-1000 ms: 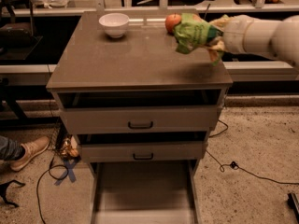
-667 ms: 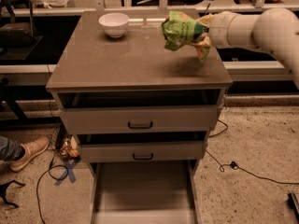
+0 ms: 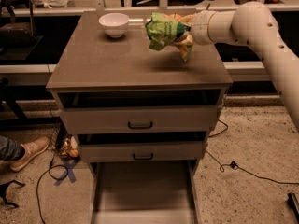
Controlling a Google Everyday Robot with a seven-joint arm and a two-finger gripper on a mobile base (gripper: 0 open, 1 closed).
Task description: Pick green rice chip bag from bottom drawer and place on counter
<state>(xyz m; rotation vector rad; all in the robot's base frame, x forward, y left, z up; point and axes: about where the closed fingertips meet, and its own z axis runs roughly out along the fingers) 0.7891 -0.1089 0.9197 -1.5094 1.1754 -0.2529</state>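
The green rice chip bag (image 3: 164,31) is crumpled, light green with a dark logo, and hangs a little above the far middle of the counter (image 3: 126,64). My gripper (image 3: 183,37) comes in from the right on a white arm and is opening to let go of the green rice chip bag, its fingers partly covered by the foil. The bottom drawer (image 3: 142,192) is pulled out at the foot of the cabinet and its floor is bare.
A white bowl (image 3: 114,24) stands at the counter's far left. Two upper drawers with black handles (image 3: 140,125) are slightly open. A person's shoe (image 3: 28,151) and cables lie on the floor at the left. A cable runs on the floor at the right.
My gripper has carried the bag leftward over the counter, from its right edge toward the far middle. The red apple that showed behind the bag is now hidden.
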